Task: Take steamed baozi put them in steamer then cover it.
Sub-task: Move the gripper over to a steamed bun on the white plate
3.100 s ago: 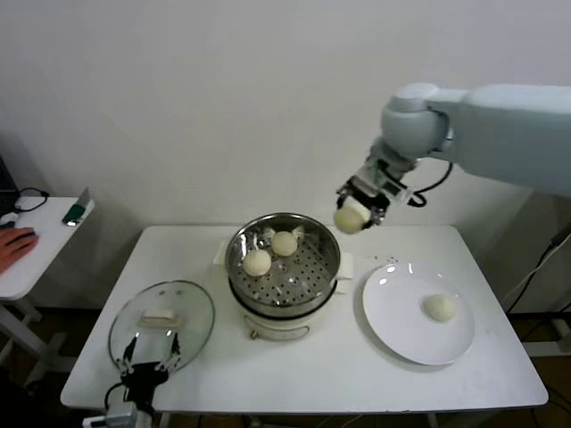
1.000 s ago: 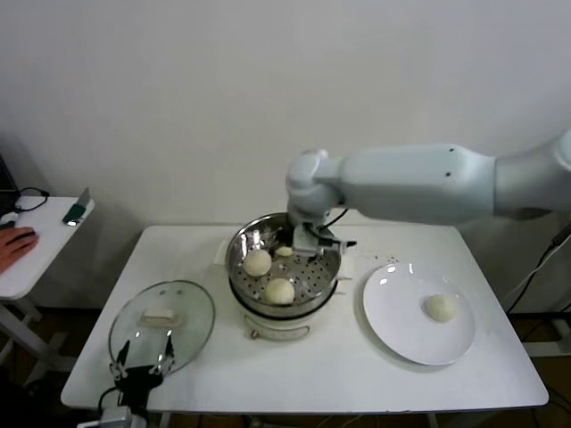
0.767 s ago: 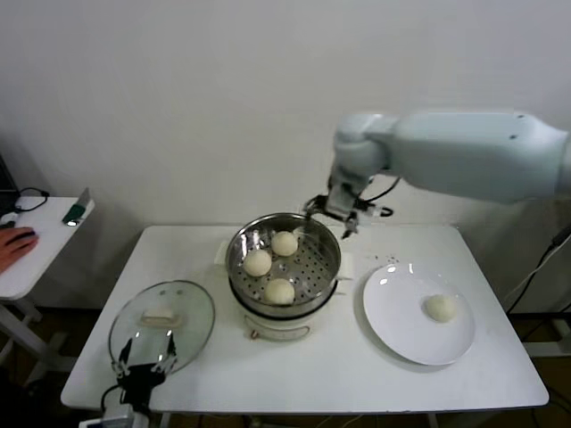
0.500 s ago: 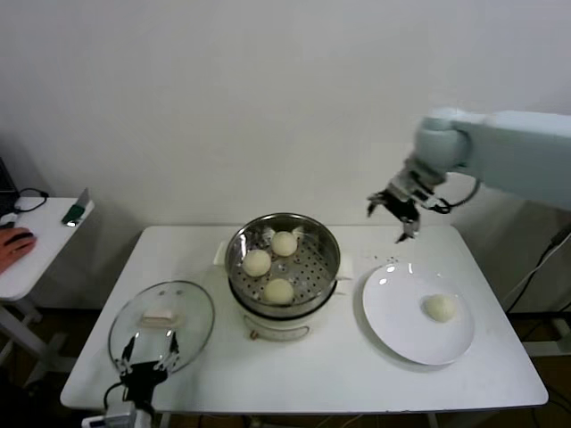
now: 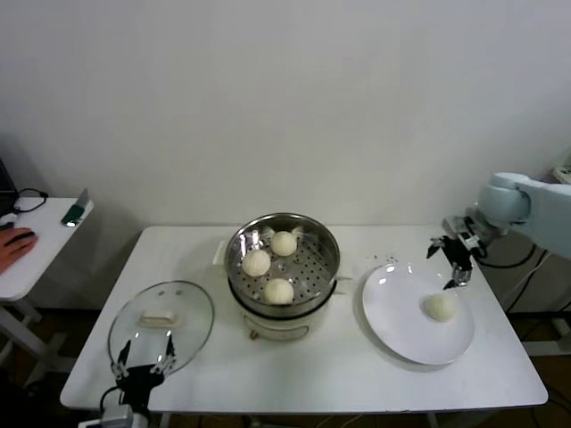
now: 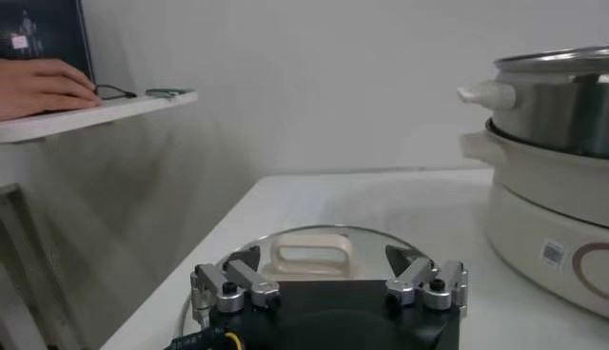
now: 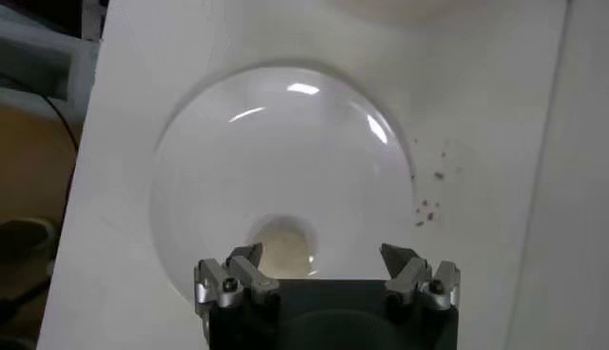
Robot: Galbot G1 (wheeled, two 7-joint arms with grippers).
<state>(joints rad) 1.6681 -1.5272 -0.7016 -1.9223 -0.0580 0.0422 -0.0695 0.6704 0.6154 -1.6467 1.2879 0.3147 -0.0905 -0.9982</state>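
Observation:
Three baozi (image 5: 278,291) lie in the steel steamer (image 5: 328,242) at the table's middle. One baozi (image 5: 439,307) lies on the white plate (image 5: 401,325) at the right, also in the right wrist view (image 7: 283,243). My right gripper (image 5: 453,253) is open and empty, above the plate's far right edge, over that baozi (image 7: 322,259). The glass cover (image 5: 161,323) with its cream handle (image 6: 312,257) lies on the table at the front left. My left gripper (image 5: 140,373) is open, low at the cover's near edge (image 6: 328,276).
The plate (image 7: 219,171) lies near the table's right edge. A side table (image 5: 27,259) with a person's hand (image 5: 16,241) stands at the far left. Small dark specks (image 7: 430,200) lie on the table behind the plate.
My right gripper carried a baozi to the steamer, left it there, opened, then swung right and down to above the plate. The left arm has barely moved.

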